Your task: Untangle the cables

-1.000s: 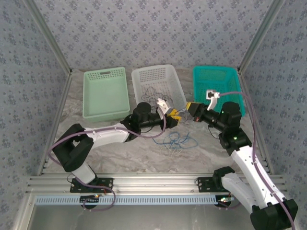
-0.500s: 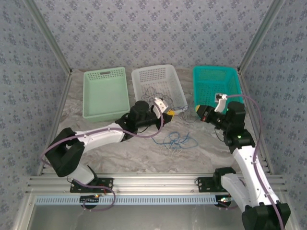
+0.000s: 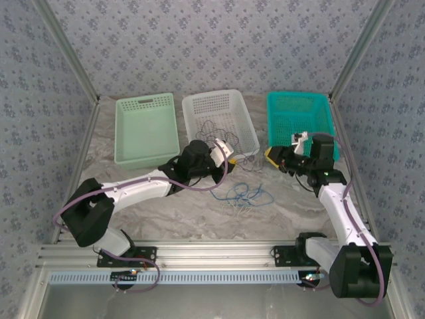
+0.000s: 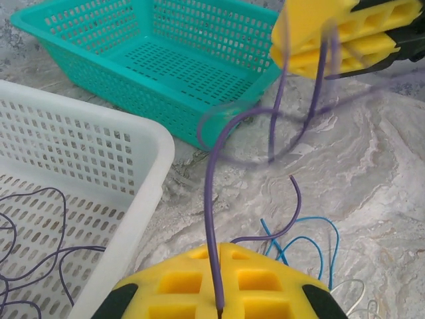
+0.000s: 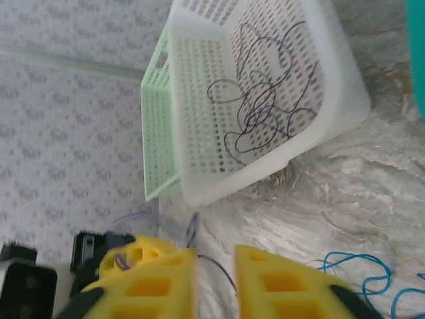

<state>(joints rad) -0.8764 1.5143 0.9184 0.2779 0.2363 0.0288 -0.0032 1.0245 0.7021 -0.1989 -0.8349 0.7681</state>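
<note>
Both claws have drawn apart since a second ago; left claw (image 4: 219,260) pinches the purple cable (image 4: 210,193) beside the white basket (image 3: 211,94); right claw (image 5: 216,258) stands slightly parted; blue cables (image 3: 247,194) lie loose on the tabletop (image 3: 192,214).

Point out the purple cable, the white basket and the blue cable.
purple cable (image 4: 208,199): left wrist view, upright stretch.
white basket (image 4: 153,136): left wrist view, rim corner.
blue cable (image 3: 244,194): top external view, middle of loops.

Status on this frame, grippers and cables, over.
Left gripper shut on purple cable. Right gripper fingers apart, cable looped by them. Blue cables loose on table below. White basket close alongside.
</note>
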